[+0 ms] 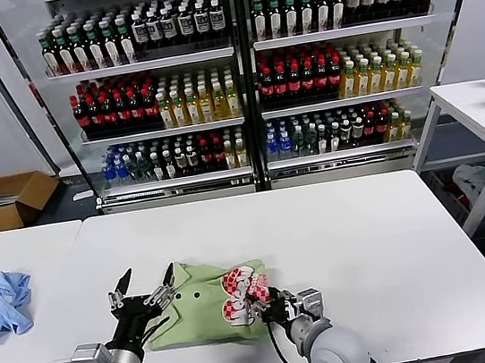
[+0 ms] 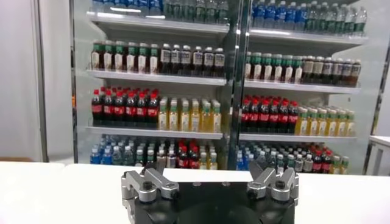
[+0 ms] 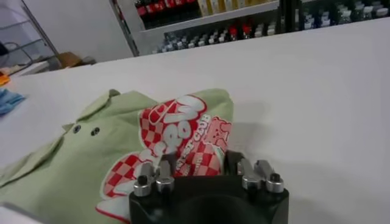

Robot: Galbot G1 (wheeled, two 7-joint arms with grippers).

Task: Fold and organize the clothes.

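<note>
Head view is showing the light green polo shirt (image 1: 207,302) lying folded near the front edge of the white table (image 1: 369,245), its red-and-white checkered print (image 1: 242,293) facing up. Left gripper (image 1: 145,285) is hovering at the shirt's left edge with fingers spread wide, holding nothing. Right gripper (image 1: 261,303) is sitting at the print, its fingers pressing into the fabric, partly closed on it. Far left, a light blue garment (image 1: 0,304) is lying well apart.
</note>
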